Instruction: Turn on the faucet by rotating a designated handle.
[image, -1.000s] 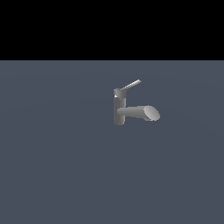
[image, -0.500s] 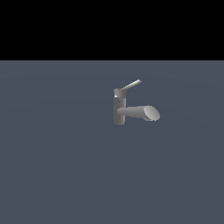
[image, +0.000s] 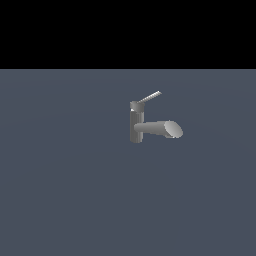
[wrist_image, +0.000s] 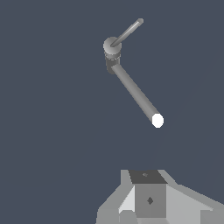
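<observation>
The faucet (image: 136, 126) looks like dull grey metal with a smooth, brushed sheen, its slanted spout end paler (near white in the wrist view). The handle (image: 149, 97) is a lighter, smooth metallic grey. The surface (image: 65, 190) is flat, matt slate-blue; the end effector (wrist_image: 148, 199) looks matt grey.
</observation>
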